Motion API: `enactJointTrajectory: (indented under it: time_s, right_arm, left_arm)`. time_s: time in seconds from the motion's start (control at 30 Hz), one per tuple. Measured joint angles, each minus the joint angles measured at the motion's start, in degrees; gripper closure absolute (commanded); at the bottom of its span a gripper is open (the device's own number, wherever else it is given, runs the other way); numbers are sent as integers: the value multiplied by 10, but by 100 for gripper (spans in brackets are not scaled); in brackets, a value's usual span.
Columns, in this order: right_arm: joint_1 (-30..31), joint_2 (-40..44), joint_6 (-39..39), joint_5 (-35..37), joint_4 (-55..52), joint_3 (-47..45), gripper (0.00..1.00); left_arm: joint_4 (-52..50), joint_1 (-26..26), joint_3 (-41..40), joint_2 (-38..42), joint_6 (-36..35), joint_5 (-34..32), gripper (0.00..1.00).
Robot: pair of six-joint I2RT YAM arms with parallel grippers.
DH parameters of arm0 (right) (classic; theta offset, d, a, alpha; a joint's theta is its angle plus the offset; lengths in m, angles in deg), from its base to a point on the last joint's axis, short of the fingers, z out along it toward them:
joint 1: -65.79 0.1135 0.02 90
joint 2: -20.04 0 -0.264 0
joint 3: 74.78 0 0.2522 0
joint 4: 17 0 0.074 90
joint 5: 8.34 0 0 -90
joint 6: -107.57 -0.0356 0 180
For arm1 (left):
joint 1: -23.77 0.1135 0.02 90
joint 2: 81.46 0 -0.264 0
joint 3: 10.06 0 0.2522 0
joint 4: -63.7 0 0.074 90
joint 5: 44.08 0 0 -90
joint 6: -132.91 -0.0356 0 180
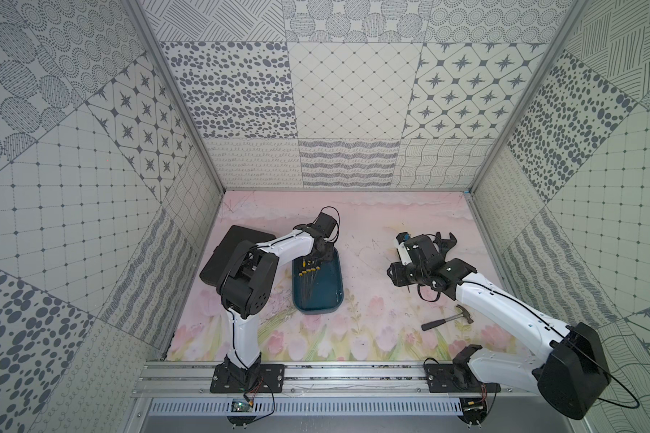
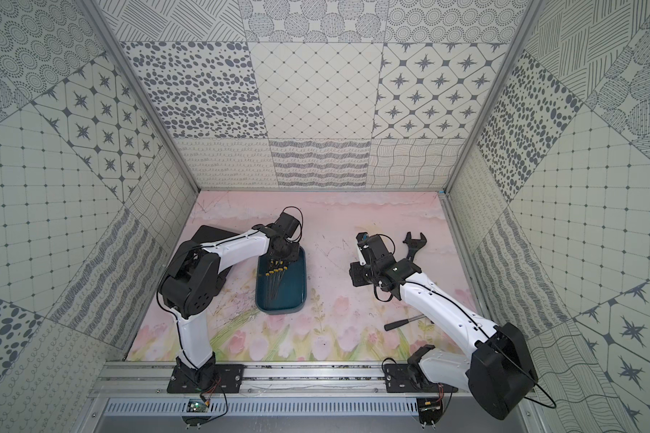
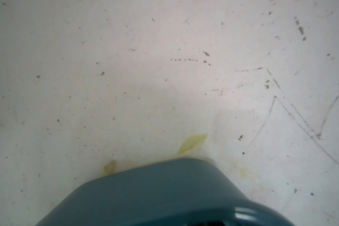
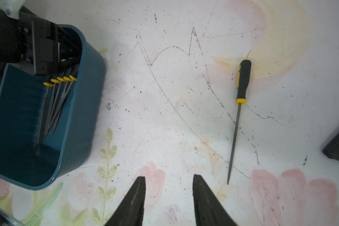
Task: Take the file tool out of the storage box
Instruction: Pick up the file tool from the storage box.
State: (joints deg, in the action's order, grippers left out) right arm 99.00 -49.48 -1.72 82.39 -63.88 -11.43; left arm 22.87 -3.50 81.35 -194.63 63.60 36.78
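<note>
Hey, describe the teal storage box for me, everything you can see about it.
The storage box is a shallow dark teal tub, rectangular with rounded corners and a raised rim, glossy like plastic. It sits flat and open-topped on the flowered table. Several slim files with black handles and yellow collars lie fanned inside, handles toward the far end. The left gripper dips into that end over the handles; contact with the box cannot be told.

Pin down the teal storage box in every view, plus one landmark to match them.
Top view: storage box, left of centre.
Top view: storage box, same spot, left of centre.
Left wrist: only two rounded corners of the box, close up.
Right wrist: most of the box, across from a loose file.
Landmark: yellow-collared files inside it; the left wrist view misses them.
</note>
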Motion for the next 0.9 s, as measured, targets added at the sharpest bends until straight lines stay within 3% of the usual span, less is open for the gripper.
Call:
enactJointTrajectory:
  time_s: [0.23, 0.37, 0.6, 0.9]
  right_arm:
    - [0, 0, 0, 0, -1, 0, 56]
    - [1, 0, 0, -1, -1, 0, 56]
    - [5, 11, 0, -17, 0, -1, 56]
    - [10, 103, -24, -151, 35, -40, 57]
  left_arm:
    - [0, 0, 0, -12, -9, -5, 73]
    - [7, 0, -7, -12, -9, -8, 81]
    - [27, 0, -37, 10, -7, 0, 86]
    - [43, 0, -115, 130, 25, 70, 87]
